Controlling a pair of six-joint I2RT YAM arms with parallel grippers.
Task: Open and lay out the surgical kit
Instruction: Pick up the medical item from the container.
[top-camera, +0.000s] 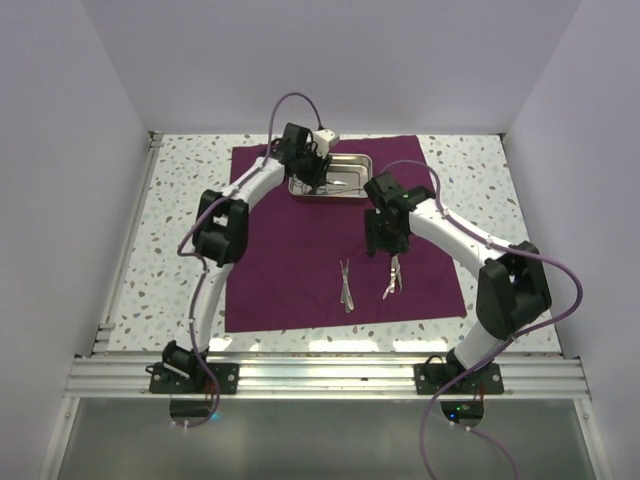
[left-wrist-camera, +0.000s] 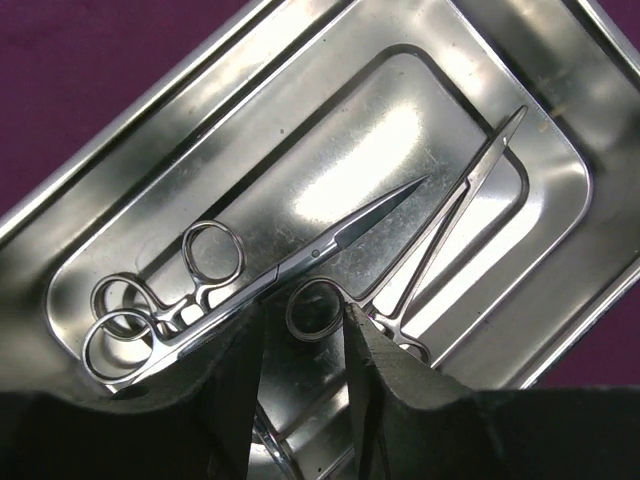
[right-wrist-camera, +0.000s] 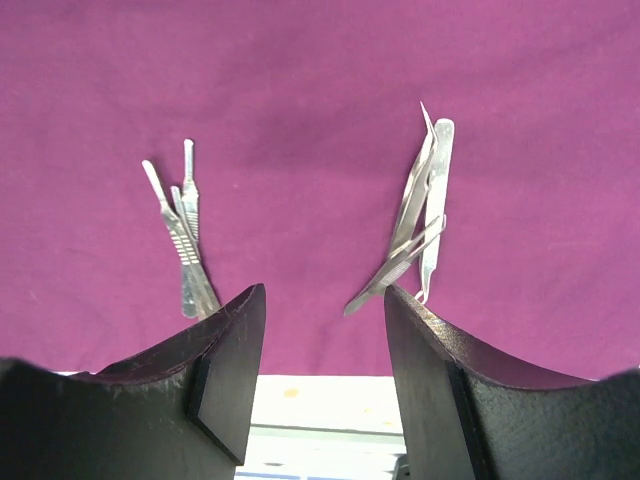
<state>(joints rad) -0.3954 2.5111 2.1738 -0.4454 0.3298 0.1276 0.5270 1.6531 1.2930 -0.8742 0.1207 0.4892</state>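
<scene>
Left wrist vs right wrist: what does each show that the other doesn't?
Left wrist only: the tray, holding scissors and forceps, with one forceps ring seen between the jaws. Right wrist only: scalpel handles and tweezers lying apart on the cloth, nothing between the jaws. Both: purple cloth, and that arm's own open jaws at the bottom edge.

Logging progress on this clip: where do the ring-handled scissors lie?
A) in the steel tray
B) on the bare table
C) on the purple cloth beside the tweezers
A: the left wrist view shows the scissors lying inside the tray, under the open left gripper.
</scene>
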